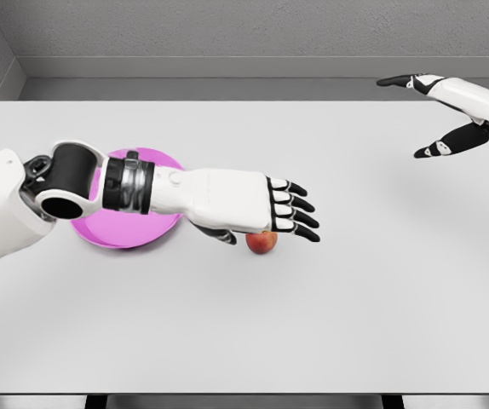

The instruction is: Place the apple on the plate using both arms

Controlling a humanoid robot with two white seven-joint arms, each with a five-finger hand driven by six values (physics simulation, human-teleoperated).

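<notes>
My left arm (100,189) comes in from the lower left of the frame and runs nearly level toward the middle, white shell segments joined by a black wrist collar. My left hand (261,207) sits palm down at the centre of the frame, its fingers (300,209) stretched out flat toward the right, slightly fanned, with black joints and tips. The thumb tucks under the palm's lower edge. My right arm (487,102) enters at the upper right edge. My right hand (436,115) hangs in the upper right of the frame, spread wide, one finger pointing left along the top and the thumb angled down-left, nothing between them.
</notes>
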